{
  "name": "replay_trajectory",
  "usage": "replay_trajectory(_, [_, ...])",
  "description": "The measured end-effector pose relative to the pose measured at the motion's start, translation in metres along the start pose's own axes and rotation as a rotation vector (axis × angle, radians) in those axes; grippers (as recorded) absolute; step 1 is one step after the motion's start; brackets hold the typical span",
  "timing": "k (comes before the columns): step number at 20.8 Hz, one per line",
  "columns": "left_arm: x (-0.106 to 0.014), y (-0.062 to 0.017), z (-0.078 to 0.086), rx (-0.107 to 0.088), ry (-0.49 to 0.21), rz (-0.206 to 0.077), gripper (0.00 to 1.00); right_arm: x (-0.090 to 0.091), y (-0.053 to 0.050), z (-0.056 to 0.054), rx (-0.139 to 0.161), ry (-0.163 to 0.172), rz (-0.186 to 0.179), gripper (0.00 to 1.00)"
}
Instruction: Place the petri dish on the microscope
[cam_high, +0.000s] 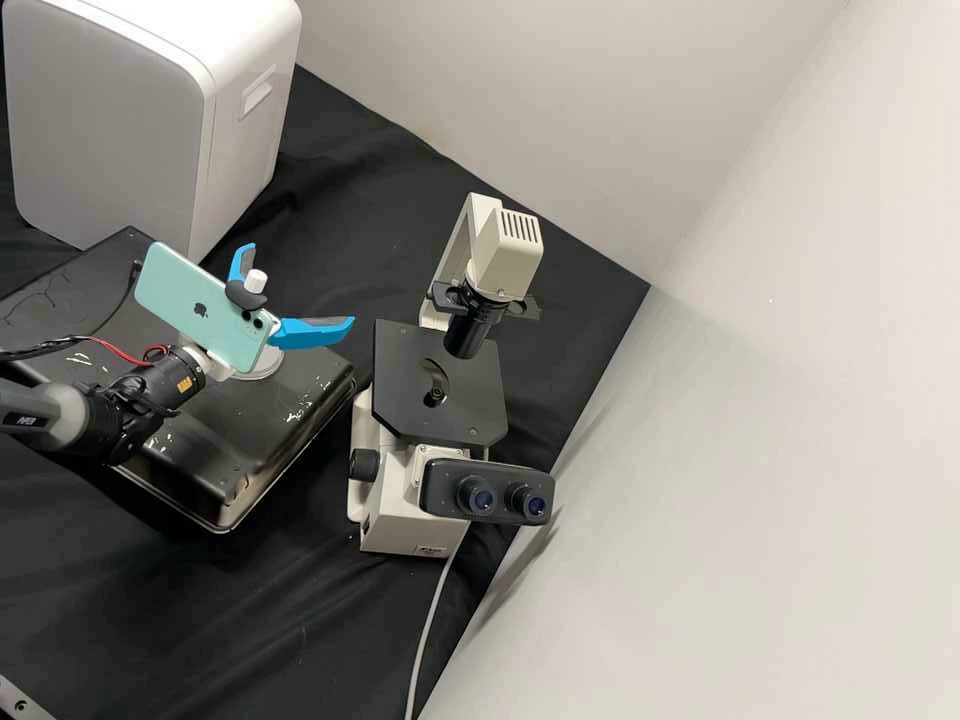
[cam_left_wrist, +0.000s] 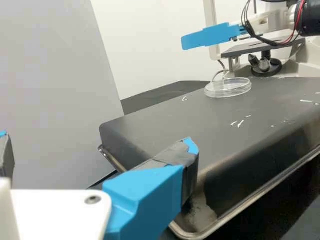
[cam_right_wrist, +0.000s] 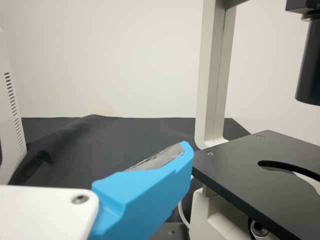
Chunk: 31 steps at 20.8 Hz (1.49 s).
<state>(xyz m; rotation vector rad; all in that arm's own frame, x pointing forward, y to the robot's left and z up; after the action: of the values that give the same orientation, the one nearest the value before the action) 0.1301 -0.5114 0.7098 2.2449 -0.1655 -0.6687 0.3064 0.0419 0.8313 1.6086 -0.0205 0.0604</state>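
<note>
Right hand: blue fingers spread, nothing between them, hovering over the petri dish. The dish lies flat on an upturned dark tray beside the microscope. Left hand: also spread, low at the tray corner well away from the dish.

Dish looks light, thin clear plastic, slick and crackable. I'd pinch gently across the rim and keep it level.

The left wrist view gives me the whole dish. In the high view it's mostly hidden, perhaps a pale edge under the wrist. The right wrist view brings the black stage close.
</note>
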Motion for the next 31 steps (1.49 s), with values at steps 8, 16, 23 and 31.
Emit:
replay_trajectory(8, [0.000,-0.0005,-0.001,-0.005,0.013,-0.003,1.00,0.000,0.000,0.000,0.000,0.000,0.000,1.00])
replay_trajectory(16, [0.001,-0.0018,-0.003,-0.002,0.023,-0.010,1.00,-0.015,-0.012,0.003,0.003,0.007,-0.016,1.00])
replay_trajectory(23, [0.001,-0.0019,-0.003,-0.001,0.023,-0.011,1.00,-0.034,-0.025,0.006,-0.012,0.022,-0.032,1.00])
replay_trajectory(31, [0.001,-0.0019,-0.003,-0.001,0.023,-0.011,1.00,-0.045,-0.042,0.024,-0.025,-0.033,-0.066,1.00])
